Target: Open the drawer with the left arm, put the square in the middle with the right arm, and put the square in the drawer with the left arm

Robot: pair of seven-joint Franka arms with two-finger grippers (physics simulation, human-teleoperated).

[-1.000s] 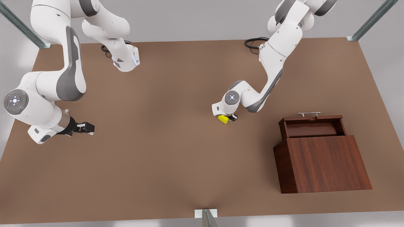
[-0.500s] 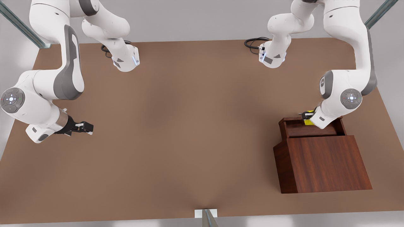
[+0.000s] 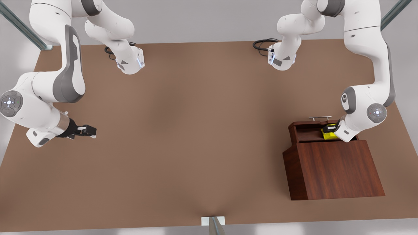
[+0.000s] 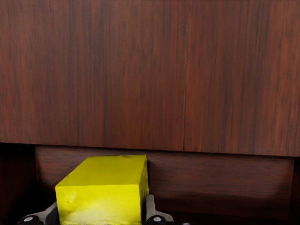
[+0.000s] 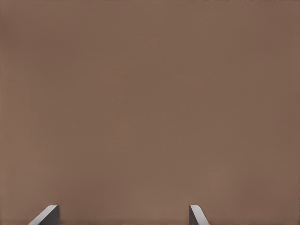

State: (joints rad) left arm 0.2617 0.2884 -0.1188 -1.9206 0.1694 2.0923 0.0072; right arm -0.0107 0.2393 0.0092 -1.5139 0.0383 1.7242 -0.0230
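Front view: I have the left gripper (image 3: 329, 130) down inside the open drawer (image 3: 308, 133), pinching the square (image 3: 329, 134) between its fingers. The drawer is pulled out of the wooden box (image 3: 333, 168), which sits near the table's edge at the front view's right, and its silver handle (image 3: 320, 117) points toward the table's far edge. The square sits toward the drawer's end nearer the box, close against the box's front lip. In the left wrist view I see the square (image 4: 103, 190) clamped on both sides by the fingers (image 4: 152, 216), with the drawer's inner wall (image 4: 220, 180) just beyond it and the box's grained top panel (image 4: 150, 70) above that wall. I cannot tell whether the square's underside touches the drawer floor.

The right gripper (image 3: 85, 131) waits near the table's edge at the front view's left, held high over the brown tabletop (image 3: 196, 130). In the right wrist view its fingertips (image 5: 47, 215) stand spread apart with bare tabletop (image 5: 150, 103) between and beyond them.

The middle of the table is open from the far edge to the near edge, and a wide stretch of bare surface separates the two grippers. Between the box and the near edge there is a narrow strip of bare table.
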